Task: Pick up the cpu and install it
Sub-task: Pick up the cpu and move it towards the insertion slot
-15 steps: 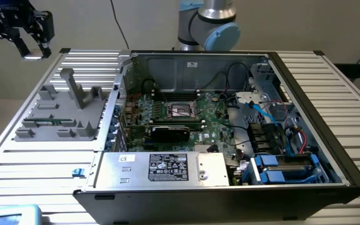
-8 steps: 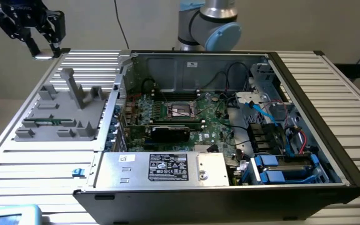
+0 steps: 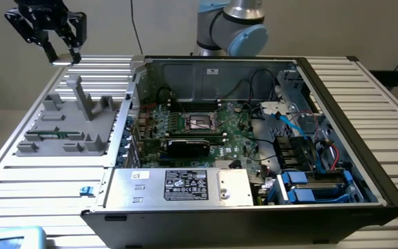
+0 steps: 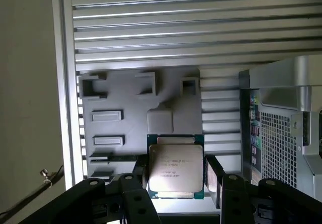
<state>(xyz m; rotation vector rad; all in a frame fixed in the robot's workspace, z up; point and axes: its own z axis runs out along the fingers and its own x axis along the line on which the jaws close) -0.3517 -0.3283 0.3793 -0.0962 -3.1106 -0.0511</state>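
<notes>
One gripper [image 4: 177, 177] has its two fingers [image 4: 215, 176] closed partway on the edges of one cpu [image 4: 176, 163]. It hangs in the exterior view's upper left, clear above one grey tray [image 3: 47, 129], which lies beside one open computer case [image 3: 206, 78].

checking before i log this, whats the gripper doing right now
gripper: closed on the cpu, gripping it by two opposite edges, up in the air above the grey tray

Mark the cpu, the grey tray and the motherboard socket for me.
cpu [image 4: 176, 166]: wrist view, centre of its metal top.
grey tray [image 4: 133, 100]: wrist view, bare flat part of its floor.
motherboard socket [image 3: 200, 122]: exterior view, its shiny centre.
</notes>
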